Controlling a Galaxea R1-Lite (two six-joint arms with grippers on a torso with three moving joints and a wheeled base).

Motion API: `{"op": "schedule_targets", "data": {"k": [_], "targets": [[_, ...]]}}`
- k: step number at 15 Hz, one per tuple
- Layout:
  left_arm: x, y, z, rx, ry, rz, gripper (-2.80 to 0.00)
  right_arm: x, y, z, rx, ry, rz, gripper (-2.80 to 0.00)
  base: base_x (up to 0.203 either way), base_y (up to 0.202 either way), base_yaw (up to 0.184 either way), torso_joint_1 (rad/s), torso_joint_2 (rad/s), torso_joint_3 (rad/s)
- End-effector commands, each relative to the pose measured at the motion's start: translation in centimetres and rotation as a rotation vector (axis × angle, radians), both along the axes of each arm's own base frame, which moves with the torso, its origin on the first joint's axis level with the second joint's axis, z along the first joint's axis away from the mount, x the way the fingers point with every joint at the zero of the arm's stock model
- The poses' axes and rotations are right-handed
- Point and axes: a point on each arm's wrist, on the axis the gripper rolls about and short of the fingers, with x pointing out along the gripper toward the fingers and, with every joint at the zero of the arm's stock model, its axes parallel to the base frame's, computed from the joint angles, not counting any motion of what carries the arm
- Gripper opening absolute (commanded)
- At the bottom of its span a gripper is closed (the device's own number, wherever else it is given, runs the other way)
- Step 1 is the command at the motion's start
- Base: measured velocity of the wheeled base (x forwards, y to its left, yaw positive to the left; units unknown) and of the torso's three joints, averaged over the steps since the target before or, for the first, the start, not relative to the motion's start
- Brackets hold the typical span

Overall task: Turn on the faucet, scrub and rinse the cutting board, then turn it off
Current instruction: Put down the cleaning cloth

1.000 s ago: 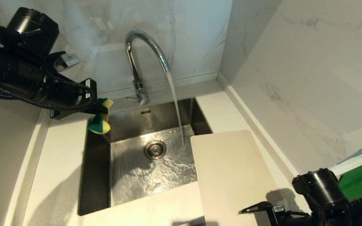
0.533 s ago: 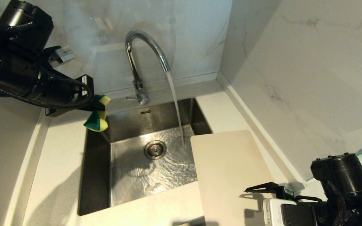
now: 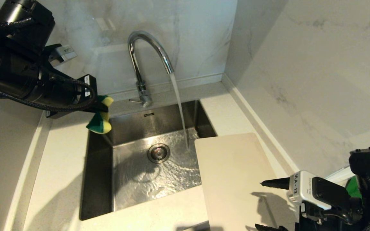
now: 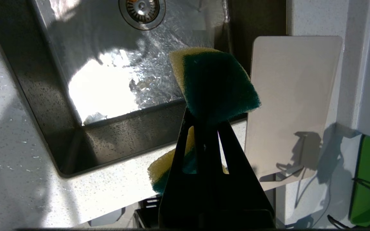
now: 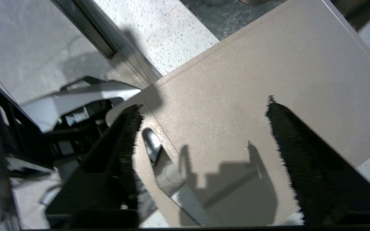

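Above the steel sink point(image 3: 98, 179), faucet point(image 3: 146, 51) running, my left gripper point(image 3: 100, 110) pinches the sponge point(image 3: 101, 123) while my right gripper point(image 5: 201, 128), jaws spread and empty, is starting to close above the cutting board point(image 3: 233, 173).

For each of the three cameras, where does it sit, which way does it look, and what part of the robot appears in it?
Head: above, looking down at the sink, the running faucet and the cutting board; both arms show.
Left wrist: behind the left gripper, shut on the sponge, facing the sink.
Right wrist: behind the open right gripper, over the cutting board.
All three share the cutting board.
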Motion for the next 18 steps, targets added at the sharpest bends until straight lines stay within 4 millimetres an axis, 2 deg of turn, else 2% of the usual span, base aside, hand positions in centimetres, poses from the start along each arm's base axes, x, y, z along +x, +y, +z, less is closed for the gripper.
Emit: {"op": "schedule_targets", "data": {"k": [1,3,7,9,12,15,18], "targets": [[-0.2,-0.1,0.0,-0.001,0.004,-0.002,-2.80,-1.0,-0.2,0.9,0.074,0.021,-0.052,-2.80,0.000,0.000,0.000,0.000,0.00,0.000],[-0.2,-0.1,0.0,-0.001,0.002,0.000,-2.80,-1.5,-0.3,1.5,0.160,0.091,-0.128,-2.80,0.000,0.000,0.000,0.000,0.00,0.000],[-0.2,-0.1,0.0,0.001,0.004,0.001,-2.80,-3.1,-1.0,2.9,0.225,0.072,-0.323,-2.80,0.000,0.000,0.000,0.000,0.00,0.000],[-0.2,-0.1,0.1,-0.002,0.001,0.001,-2.80,-4.1,-1.3,4.3,0.308,0.051,-0.422,-2.80,0.000,0.000,0.000,0.000,0.00,0.000],[0.0,-0.2,-0.1,0.003,0.005,0.002,-2.80,-5.2,-2.0,6.8,0.404,-0.051,-0.677,-2.80,0.000,0.000,0.000,0.000,0.00,0.000],[-0.1,-0.2,0.0,0.002,0.001,0.003,-2.80,-7.6,-2.8,8.3,0.452,-0.189,-0.826,-2.80,0.000,0.000,0.000,0.000,0.00,0.000],[-0.2,-0.1,0.1,-0.002,-0.003,0.004,-2.80,-10.8,-3.6,7.9,0.465,-0.284,-0.947,-2.80,0.000,0.000,0.000,0.000,0.00,0.000]]}}
